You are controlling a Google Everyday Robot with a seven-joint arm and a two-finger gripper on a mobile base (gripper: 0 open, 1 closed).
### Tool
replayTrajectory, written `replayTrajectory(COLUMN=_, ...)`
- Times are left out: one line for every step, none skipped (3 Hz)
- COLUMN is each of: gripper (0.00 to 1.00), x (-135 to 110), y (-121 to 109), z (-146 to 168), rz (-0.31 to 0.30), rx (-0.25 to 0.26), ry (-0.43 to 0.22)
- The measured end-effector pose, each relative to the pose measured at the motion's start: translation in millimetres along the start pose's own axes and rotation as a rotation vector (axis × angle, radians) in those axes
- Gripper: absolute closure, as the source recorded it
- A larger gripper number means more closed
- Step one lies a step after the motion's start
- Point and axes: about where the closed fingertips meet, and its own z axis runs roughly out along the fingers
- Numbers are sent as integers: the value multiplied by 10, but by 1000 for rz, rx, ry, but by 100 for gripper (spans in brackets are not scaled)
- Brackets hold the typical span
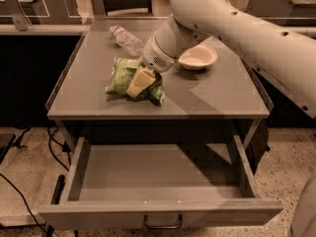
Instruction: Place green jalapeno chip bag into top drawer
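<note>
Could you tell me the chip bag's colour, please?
The chip bag is light and dark green, camera view; gripper on it.

Hand [140, 83] rests on green jalapeno chip bag [118, 76].

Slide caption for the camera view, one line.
Gripper at the green jalapeno chip bag on the tabletop; top drawer open below.

Thick cream-white tubular arm [237, 28], dotted with small dark holes, grille [159, 61] at the wrist; pale yellow gripper [139, 82] over the tabletop [212, 95].
</note>
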Motion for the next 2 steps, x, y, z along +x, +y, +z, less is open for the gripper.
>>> replayTrajectory(gripper=65, x=0, y=0, z=0, rz=0, rx=0, ry=0)
replayTrajectory(gripper=89, x=0, y=0, z=1, rz=0, rx=0, ry=0)
